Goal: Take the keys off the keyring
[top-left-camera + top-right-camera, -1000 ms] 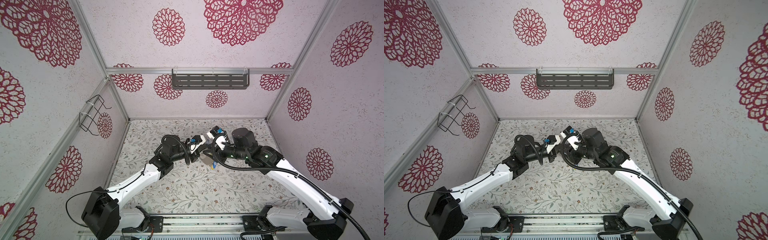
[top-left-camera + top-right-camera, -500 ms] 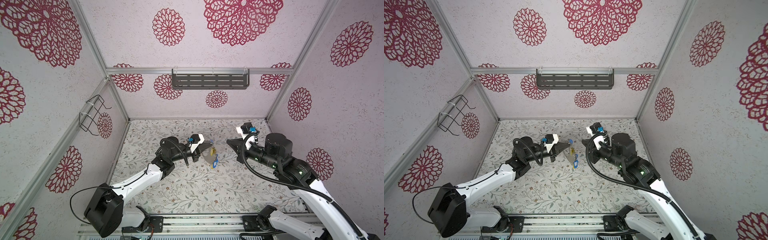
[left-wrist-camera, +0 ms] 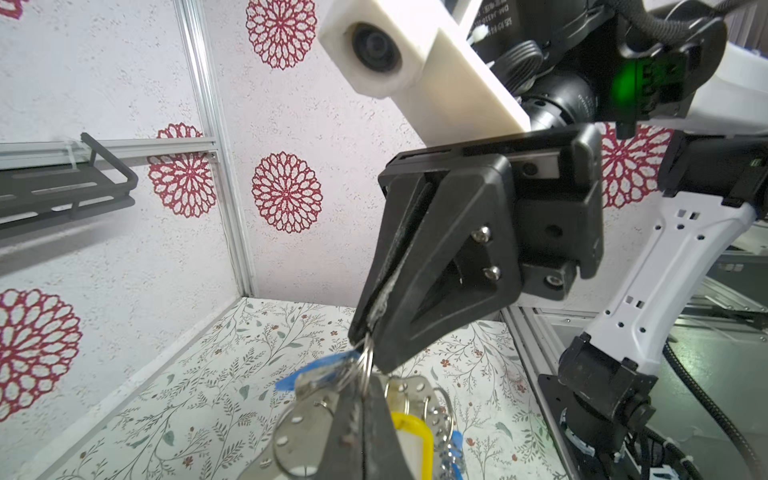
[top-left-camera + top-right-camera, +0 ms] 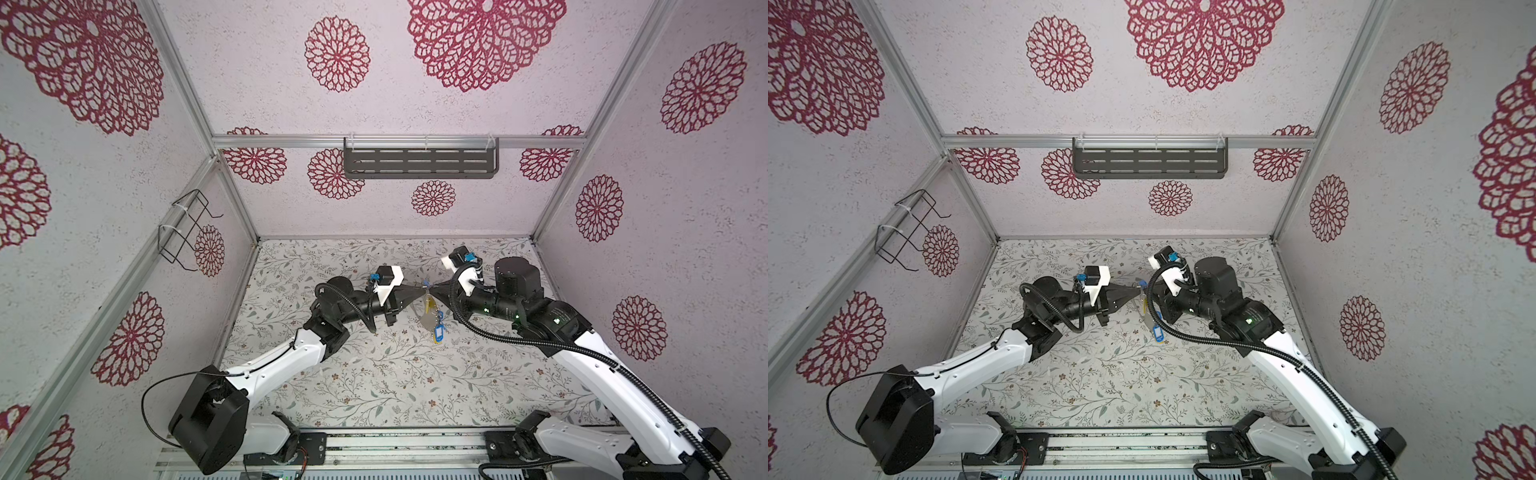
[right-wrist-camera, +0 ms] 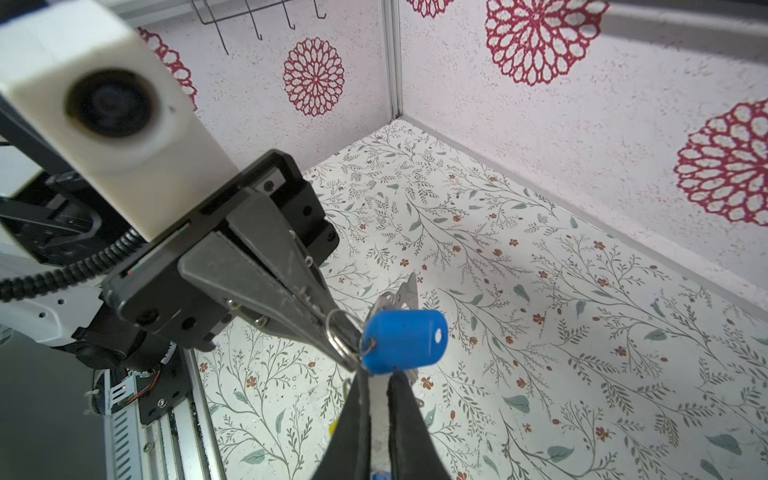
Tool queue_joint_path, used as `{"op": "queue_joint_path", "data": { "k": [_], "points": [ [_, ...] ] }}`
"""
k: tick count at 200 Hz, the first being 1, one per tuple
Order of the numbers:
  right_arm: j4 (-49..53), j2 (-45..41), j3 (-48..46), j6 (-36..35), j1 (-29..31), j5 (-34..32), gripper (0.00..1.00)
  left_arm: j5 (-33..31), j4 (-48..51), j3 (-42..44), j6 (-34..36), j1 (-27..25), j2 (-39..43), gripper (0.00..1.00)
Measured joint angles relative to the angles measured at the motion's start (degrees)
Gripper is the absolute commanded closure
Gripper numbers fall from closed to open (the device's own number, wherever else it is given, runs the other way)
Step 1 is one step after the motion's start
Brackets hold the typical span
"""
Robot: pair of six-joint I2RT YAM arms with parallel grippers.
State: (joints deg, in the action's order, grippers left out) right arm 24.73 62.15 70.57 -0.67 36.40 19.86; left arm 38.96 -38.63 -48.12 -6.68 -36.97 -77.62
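The keyring, a flat grey metal hoop with holes, hangs above the floral floor in mid-cell. My left gripper is shut on its upper edge. A yellow key and a blue key dangle from the hoop. Another blue key sticks out at the top. My right gripper meets the left one tip to tip, its jaws nearly together on that key's small silver loop.
A dark slotted shelf hangs on the back wall and a black wire rack on the left wall. Patterned walls close in three sides. The arms' base rail runs along the front edge of the floral floor.
A second ago the right gripper was at the keyring, then it drew back to the right. Now it has returned and nearly closed at the top blue key. The left gripper kept the keyring.
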Motion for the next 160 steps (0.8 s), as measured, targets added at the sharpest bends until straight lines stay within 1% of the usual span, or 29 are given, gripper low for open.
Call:
{"op": "queue_joint_path", "data": {
  "k": [15, 50, 69, 83, 122, 160],
  "points": [
    [-0.68, -0.07, 0.0, -0.11, -0.11, 0.42, 0.82, 0.35, -1.51, 0.07, -1.7, 0.17, -0.22, 1.0],
    [-1.86, -0.87, 0.0, -0.22, -0.55, 1.68, 0.82, 1.25, -8.72, 0.57, -8.46, 1.11, -2.1, 1.0],
    [-3.15, -1.14, 0.0, 0.24, -1.73, 3.87, 0.83, 1.6, -11.15, 0.5, -13.35, 1.84, -3.45, 1.0],
    [-4.68, -1.14, 0.0, 1.51, -3.69, 6.23, 0.84, 1.36, -11.82, 0.2, -16.44, 2.25, -4.17, 1.0],
    [-12.94, -1.18, -2.32, 9.16, -9.9, 13.64, 0.87, -4.11, -12.66, -0.07, -25.42, 2.38, -4.48, 1.0],
    [-17.11, 1.31, -2.56, 13.38, -10.56, 18.14, 0.88, -10.4, -8.22, -1.42, -32.89, 2.38, -3.48, 1.0]
  ]
}}
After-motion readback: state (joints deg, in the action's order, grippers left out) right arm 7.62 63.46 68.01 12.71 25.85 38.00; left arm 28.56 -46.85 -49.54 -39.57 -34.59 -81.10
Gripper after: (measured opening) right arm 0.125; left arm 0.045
